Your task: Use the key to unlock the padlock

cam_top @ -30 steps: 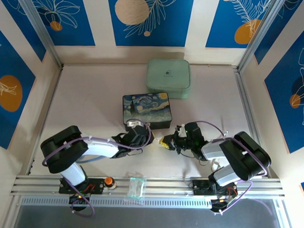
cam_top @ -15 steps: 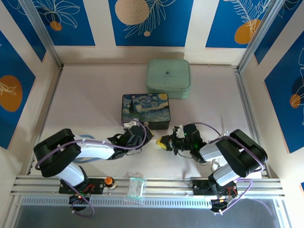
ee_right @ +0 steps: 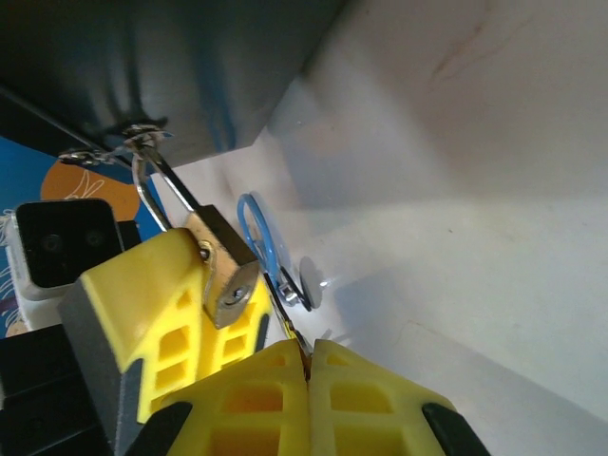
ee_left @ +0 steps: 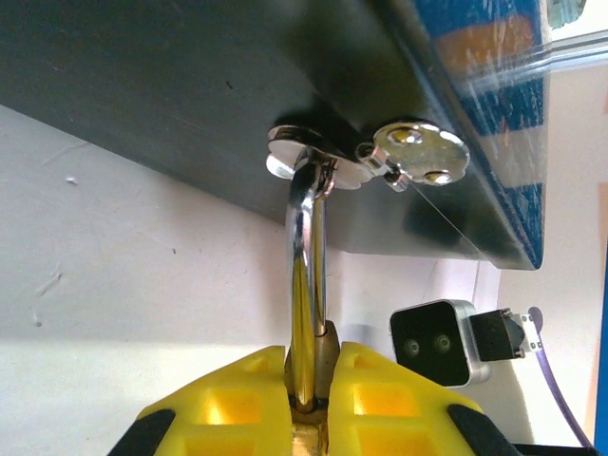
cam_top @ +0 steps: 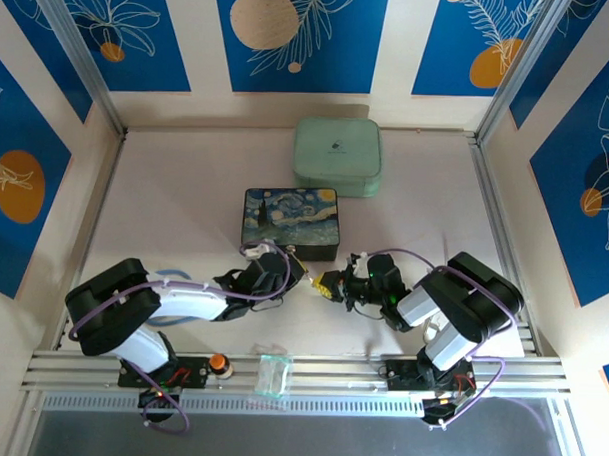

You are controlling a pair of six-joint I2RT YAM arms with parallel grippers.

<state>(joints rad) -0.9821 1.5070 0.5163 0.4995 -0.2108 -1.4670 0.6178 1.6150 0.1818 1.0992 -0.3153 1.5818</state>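
Seen from above, the pale table (cam_top: 175, 203) is bare left and right of centre, a mint-green case (cam_top: 337, 156) sits upper centre, and just below it the painted tin box (cam_top: 292, 222) has its near edge close over both grippers. At the bottom of the left wrist view the left gripper (ee_left: 312, 361) is pinched tight on the padlock (ee_right: 223, 264), whose silver shackle (ee_left: 306, 256) runs up through the box's hasp (ee_left: 313, 161). At bottom centre of the right wrist view the right gripper (ee_right: 309, 353) is closed on the thin key (ee_right: 293, 328), its tip just beside the padlock's brass base, a blue loop (ee_right: 252, 223) behind.
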